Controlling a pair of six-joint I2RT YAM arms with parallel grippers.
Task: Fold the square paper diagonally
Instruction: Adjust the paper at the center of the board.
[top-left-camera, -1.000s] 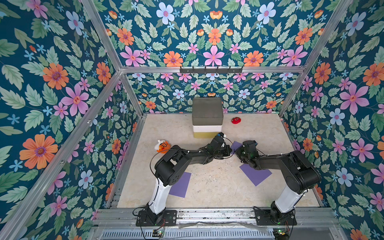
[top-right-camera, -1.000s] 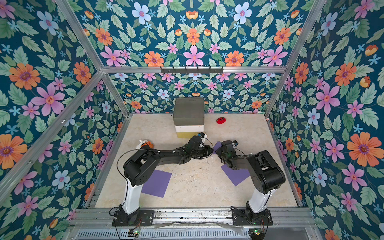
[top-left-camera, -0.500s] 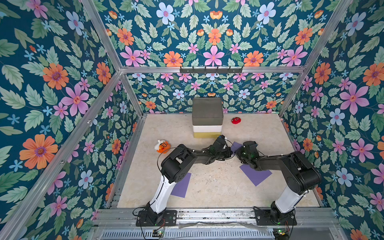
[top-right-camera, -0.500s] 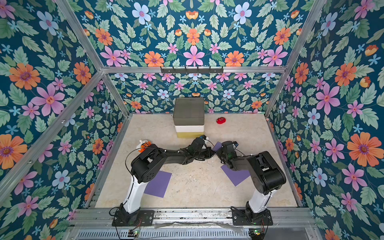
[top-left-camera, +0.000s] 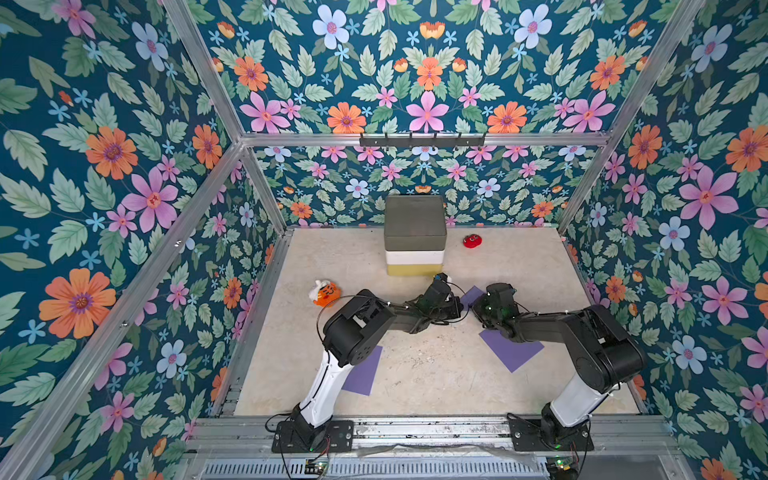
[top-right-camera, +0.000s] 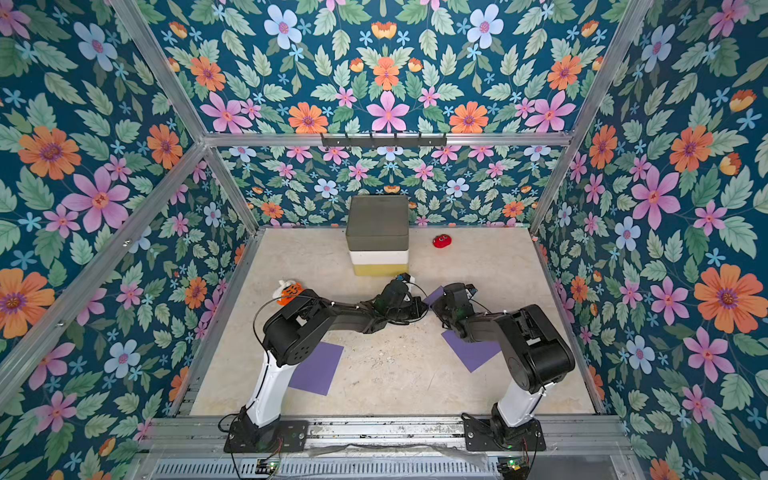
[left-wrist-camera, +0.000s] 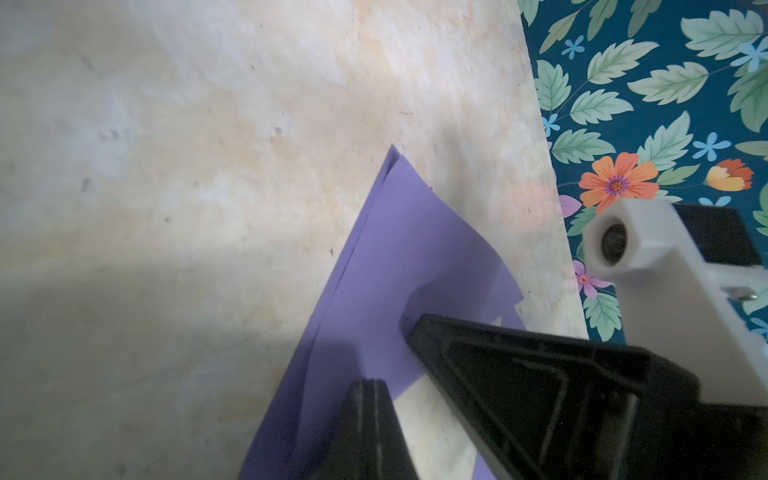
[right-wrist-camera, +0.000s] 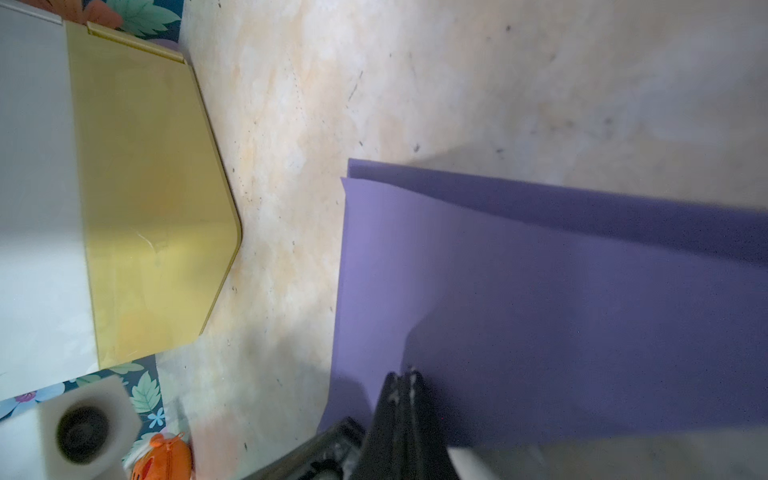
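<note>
A purple square paper (left-wrist-camera: 399, 257) lies folded into a triangle near the middle of the table, its two layers slightly offset at the edge (right-wrist-camera: 540, 270). In both top views only a corner of it (top-left-camera: 471, 296) (top-right-camera: 434, 296) shows between the two wrists. My left gripper (left-wrist-camera: 368, 386) is shut, its tips resting on the paper. My right gripper (right-wrist-camera: 401, 374) is shut too, pressing on the top layer; one of its black fingers (left-wrist-camera: 498, 365) shows in the left wrist view. Both grippers (top-left-camera: 459, 306) (top-left-camera: 478, 309) meet over the paper.
Two flat purple sheets lie nearer the front, one under the left arm (top-left-camera: 363, 374) and one under the right arm (top-left-camera: 513, 349). A grey, white and yellow box (top-left-camera: 415, 232) stands at the back, a red toy (top-left-camera: 472, 240) beside it. An orange toy (top-left-camera: 326, 292) sits left.
The left arm's elbow has swung up and toward the middle. Both grippers have stayed shut at the folded paper.
</note>
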